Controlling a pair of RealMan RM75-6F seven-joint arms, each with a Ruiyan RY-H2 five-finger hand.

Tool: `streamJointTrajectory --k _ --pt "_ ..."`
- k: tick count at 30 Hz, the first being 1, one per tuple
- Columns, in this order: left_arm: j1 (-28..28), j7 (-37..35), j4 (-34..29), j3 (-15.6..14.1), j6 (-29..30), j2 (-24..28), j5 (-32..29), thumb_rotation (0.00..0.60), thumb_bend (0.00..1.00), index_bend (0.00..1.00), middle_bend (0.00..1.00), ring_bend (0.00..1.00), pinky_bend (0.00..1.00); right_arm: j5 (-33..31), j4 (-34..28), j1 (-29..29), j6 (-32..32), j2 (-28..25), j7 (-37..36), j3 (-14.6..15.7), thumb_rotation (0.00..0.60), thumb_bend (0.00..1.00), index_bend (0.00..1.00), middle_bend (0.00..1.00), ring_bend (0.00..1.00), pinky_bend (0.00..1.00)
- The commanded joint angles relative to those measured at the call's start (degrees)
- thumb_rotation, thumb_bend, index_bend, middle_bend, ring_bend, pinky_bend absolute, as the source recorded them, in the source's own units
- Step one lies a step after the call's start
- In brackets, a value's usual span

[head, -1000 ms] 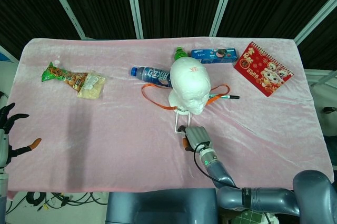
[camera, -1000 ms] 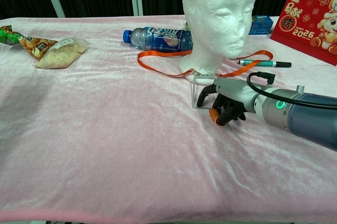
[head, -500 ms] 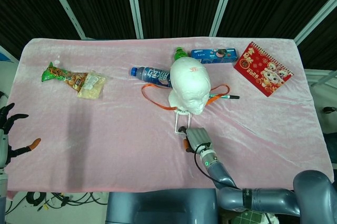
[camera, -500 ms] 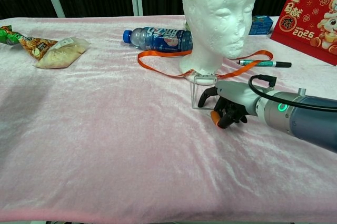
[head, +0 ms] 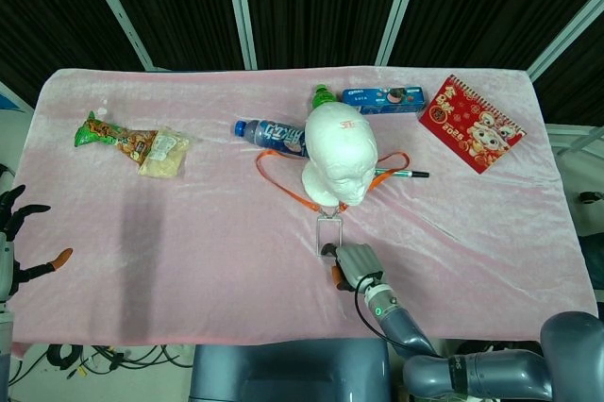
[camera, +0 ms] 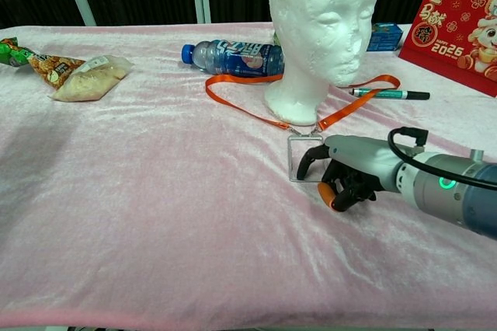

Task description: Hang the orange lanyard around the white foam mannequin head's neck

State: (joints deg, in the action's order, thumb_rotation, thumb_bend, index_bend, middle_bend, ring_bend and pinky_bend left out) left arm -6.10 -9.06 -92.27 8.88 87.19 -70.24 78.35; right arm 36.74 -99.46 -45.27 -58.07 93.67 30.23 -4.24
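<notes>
Pink velvet cloth covered the counter (head: 189,232), with dark panels behind it. On it stood the white foam mannequin head (camera: 322,32), face toward the robot, and the orange lanyard (camera: 241,106) lay flat on the cloth around the base of the neck, not lifted onto it: one run of strap came from the bottle side, the other from the pen side, and the two met in front of the neck at a clip above the clear badge holder (camera: 304,156). So the strap's loop spread across the counter behind and beside the head, while the badge end pointed toward the robot's edge, directly at the right hand (camera: 345,175). That hand sat just on the near side of the badge holder, its dark fingers (camera: 311,162) curled inward and reaching the holder's near corner; whether they actually pinched the plastic, which had come toward the robot along with the hand, or only touched it could not be told from either view. The left hand (head: 14,232) hung far off at the counter's left edge, fingers apart and holding nothing, so the right hand was by far the nearer. My judgement: the loop would have to be raised over the crown, since it lay wholly at base level.
</notes>
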Motion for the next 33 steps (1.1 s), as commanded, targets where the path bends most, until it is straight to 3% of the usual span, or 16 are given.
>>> streamJointTrajectory --k 1,33 --pt "0.03 0.03 0.00 0.03 0.07 0.01 0.03 0.600 0.13 0.30 0.06 0.00 0.00 0.39 -0.44 0.58 -0.21 -0.50 -0.38 0.59 0.600 0.62 0.31 0.72 0.77 0.74" --pt "0.48 -0.31 -0.06 0.60 0.44 0.43 -0.05 0.600 0.13 0.30 0.06 0.00 0.00 8.75 -10.33 6.82 -3.27 -6.19 -2.16 7.50 0.600 0.62 0.32 0.73 0.77 0.74"
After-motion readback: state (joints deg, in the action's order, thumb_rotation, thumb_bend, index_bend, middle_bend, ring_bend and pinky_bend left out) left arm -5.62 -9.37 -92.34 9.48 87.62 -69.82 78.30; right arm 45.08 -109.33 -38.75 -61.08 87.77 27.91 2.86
